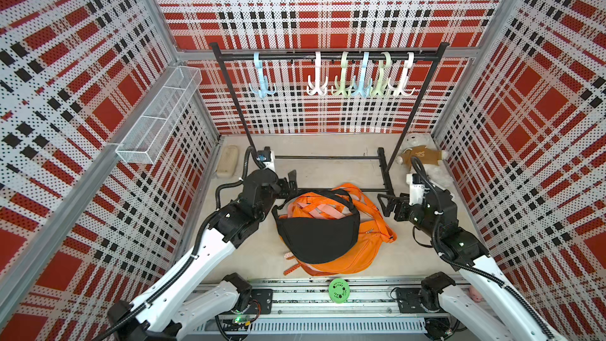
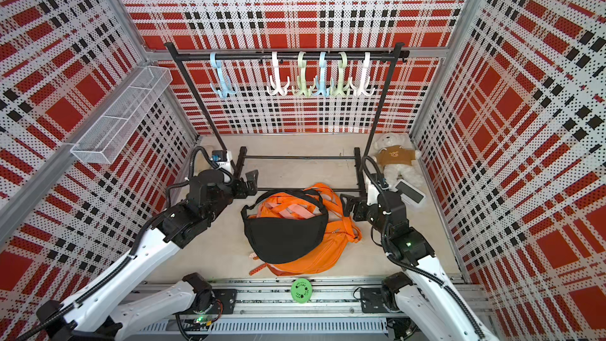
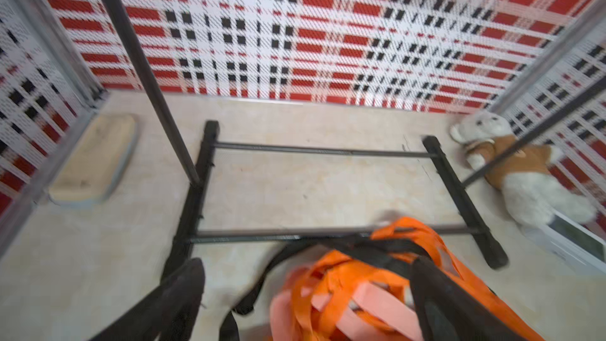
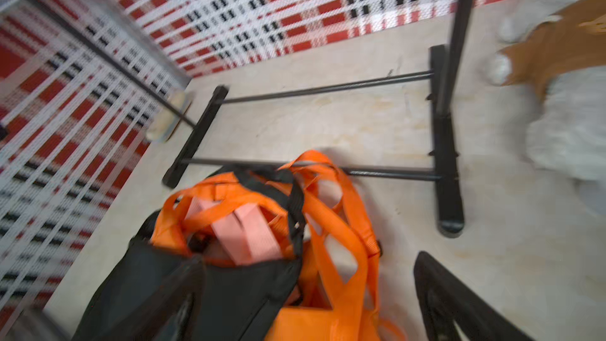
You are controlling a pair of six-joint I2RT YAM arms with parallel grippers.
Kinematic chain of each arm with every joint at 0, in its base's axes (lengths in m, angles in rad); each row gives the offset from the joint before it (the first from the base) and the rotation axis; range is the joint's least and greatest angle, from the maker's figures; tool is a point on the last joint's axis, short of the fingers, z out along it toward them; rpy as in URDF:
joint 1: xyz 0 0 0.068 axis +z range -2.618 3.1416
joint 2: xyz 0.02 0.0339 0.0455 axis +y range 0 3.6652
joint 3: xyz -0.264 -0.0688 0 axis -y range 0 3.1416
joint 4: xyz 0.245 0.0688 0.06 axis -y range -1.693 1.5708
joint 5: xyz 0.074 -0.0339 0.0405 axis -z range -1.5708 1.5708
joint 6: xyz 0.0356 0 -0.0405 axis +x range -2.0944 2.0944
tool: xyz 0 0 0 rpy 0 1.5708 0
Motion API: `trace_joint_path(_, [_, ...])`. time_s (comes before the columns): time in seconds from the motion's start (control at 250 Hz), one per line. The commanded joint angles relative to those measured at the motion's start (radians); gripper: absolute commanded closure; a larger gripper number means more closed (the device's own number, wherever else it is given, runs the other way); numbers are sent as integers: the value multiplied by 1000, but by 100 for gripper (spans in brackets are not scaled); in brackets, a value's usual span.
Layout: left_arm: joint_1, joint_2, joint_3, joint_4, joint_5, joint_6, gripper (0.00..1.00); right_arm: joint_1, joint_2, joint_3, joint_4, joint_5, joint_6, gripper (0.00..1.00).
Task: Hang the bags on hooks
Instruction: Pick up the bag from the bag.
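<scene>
Both the left pincer (image 1: 290, 186) and right pincer (image 1: 386, 205) gape wide, empty; take only the black bag's (image 1: 316, 237) strap (image 1: 323, 192), not the orange bag's (image 1: 344, 257).

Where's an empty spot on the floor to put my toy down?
Bare floor lies inside the rack base, between its low bars, and beside the orange bag toward the right arm. The black bag piled on it crowds the middle; the teddy fills the back right corner.
</scene>
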Motion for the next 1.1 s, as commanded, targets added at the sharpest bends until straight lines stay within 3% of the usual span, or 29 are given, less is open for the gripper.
trace_joint_path(0.0, [-73,-110,-14,-196,-27,-204,1,257,0,97,-181,135,-103,0])
trace_joint_path(0.112, [-93,-232,-61,-243,16,-327,0,554,137,222,-278,337,-157,0])
trace_joint_path(0.232, [-97,-360,-111,-261,69,-419,1,751,353,359,-353,480,-177,0])
trace_joint_path(0.308, [-102,-406,-128,-316,64,-442,1,825,469,426,-388,489,-211,0])
trace_joint_path(0.556, [-117,-565,-209,-370,64,-493,2,858,681,568,-500,363,-248,2])
trace_joint_path(0.74, [-117,-547,-211,-370,80,-472,2,860,780,586,-493,269,-262,8])
trace_joint_path(0.925, [-117,-559,-236,-317,70,-468,2,859,867,579,-451,287,-267,10])
trace_joint_path(0.985, [-116,-557,-242,-300,71,-473,2,854,888,589,-437,292,-269,19])
trace_joint_path(1.097, [-114,-543,-235,-275,78,-470,2,839,921,600,-408,312,-263,52])
